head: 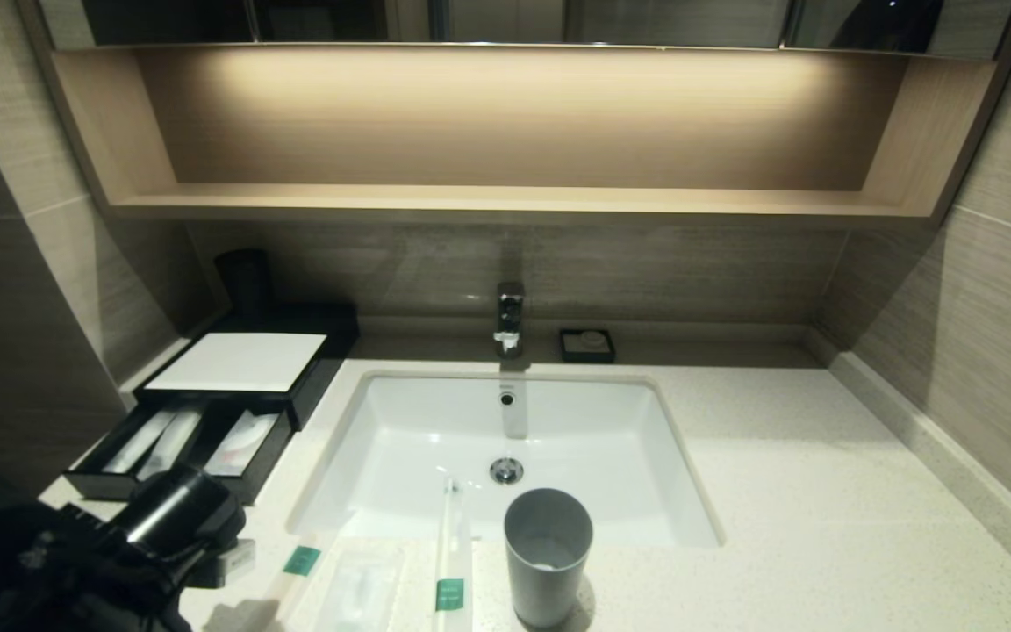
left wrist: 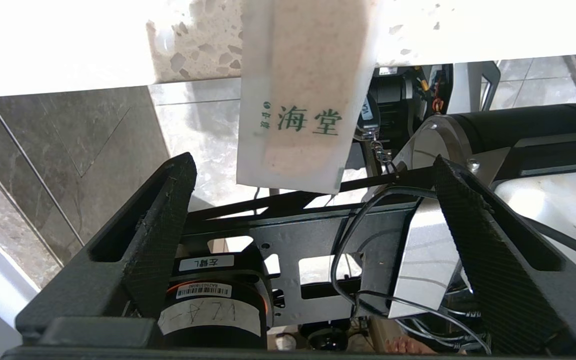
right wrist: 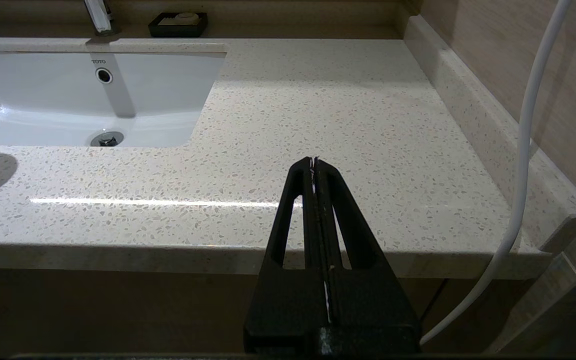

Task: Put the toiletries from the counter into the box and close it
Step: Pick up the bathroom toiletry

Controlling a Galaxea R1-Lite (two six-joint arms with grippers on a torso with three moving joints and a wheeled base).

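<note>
The black box [head: 238,362] with its white top stands at the counter's [head: 777,491] left. Its drawer [head: 264,465] is pulled out, with wrapped items lying inside. Near the front edge lie a cream stick with a green band [head: 301,560], a translucent packet [head: 358,586] and a second stick [head: 450,562] reaching over the sink rim. My left arm [head: 176,513] is at the front left corner. My left gripper [left wrist: 312,162] is open wide just below the counter's edge, and a stick's printed end [left wrist: 303,120] overhangs between the fingertips, untouched. My right gripper [right wrist: 314,161] is shut and empty.
A grey cup [head: 548,553] stands beside the second stick, in front of the white sink [head: 435,421]. The tap [head: 510,318] and a small black soap dish [head: 587,345] are at the back. A white cable [right wrist: 528,150] hangs along the right wall.
</note>
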